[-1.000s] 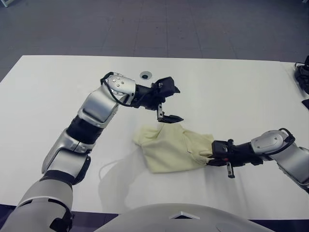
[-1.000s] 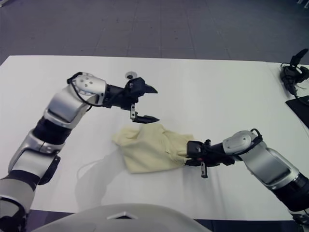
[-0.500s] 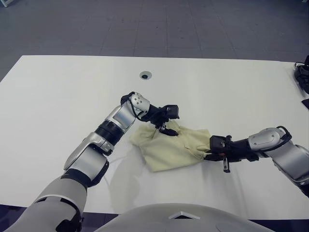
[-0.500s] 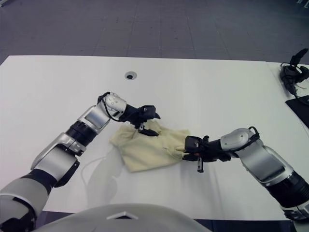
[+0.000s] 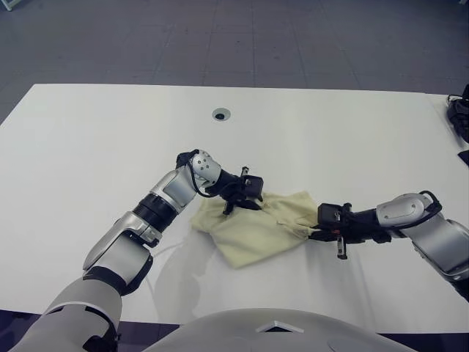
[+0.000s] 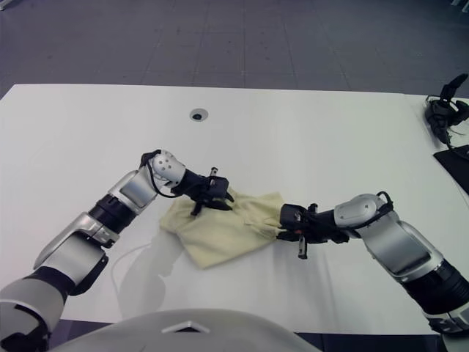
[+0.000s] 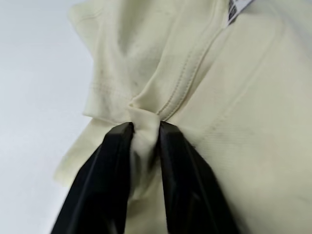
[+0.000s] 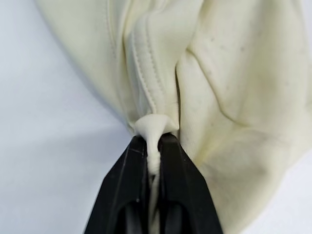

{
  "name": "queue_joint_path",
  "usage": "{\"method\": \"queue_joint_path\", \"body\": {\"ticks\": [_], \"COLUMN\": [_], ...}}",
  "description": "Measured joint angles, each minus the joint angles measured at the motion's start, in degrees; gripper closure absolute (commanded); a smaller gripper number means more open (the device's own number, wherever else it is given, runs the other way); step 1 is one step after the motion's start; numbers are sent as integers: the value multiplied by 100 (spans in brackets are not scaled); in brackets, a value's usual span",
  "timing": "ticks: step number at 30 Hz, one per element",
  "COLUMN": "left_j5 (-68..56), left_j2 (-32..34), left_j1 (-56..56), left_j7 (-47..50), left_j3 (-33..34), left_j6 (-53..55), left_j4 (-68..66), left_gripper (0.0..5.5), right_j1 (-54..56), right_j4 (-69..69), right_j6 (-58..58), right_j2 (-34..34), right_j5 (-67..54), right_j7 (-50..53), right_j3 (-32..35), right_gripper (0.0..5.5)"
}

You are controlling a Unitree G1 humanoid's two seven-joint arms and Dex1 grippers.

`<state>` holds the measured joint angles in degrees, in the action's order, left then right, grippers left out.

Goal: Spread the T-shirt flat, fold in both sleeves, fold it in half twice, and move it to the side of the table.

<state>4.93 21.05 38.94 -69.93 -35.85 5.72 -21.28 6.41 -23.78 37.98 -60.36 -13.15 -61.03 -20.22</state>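
A pale yellow T-shirt (image 5: pixel 258 227) lies bunched near the front middle of the white table (image 5: pixel 88 139). My left gripper (image 5: pixel 248 198) rests on the middle of the shirt's back edge, shut on a pinch of cloth; the left wrist view shows a fold of the T-shirt (image 7: pixel 204 87) squeezed between the black fingers (image 7: pixel 109 161). My right gripper (image 5: pixel 320 226) holds the shirt's right edge low over the table. In the right wrist view its fingers (image 8: pixel 131 170) clamp a thin roll of the T-shirt (image 8: pixel 229 78) hem.
A small round hole (image 5: pixel 220 114) sits in the table at the back middle. Dark cables and gear (image 6: pixel 445 110) lie at the far right edge. Bare table surrounds the shirt on all sides.
My left arm came down from above the shirt onto the middle of its back edge and closed on the cloth. The shirt shifted slightly left. The right gripper kept its hold.
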Motion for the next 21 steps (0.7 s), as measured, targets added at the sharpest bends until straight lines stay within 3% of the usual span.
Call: {"method": "queue_joint_path", "body": {"ticks": [6, 9, 14, 21], "left_j5": [-64, -515, -982, -621], "left_j2": [277, 570, 1054, 1253], "left_j1": [-73, -92, 1009, 2273], "left_j7": [52, -88, -74, 185], "left_j3": [428, 1000, 2140, 2384], "left_j6": [469, 946, 1275, 385], "left_j4": [671, 1336, 1299, -529], "left_gripper": [547, 548, 548, 548], "right_j1": [57, 266, 1995, 4217], "right_j4": [50, 114, 911, 3276], "right_j6": [52, 499, 934, 428], "right_j2": [0, 61, 358, 1070], "right_j5": [21, -447, -1182, -830], "right_j7": [-28, -234, -581, -688], "right_j3": [44, 382, 1114, 1017], "right_gripper": [543, 543, 543, 543]}}
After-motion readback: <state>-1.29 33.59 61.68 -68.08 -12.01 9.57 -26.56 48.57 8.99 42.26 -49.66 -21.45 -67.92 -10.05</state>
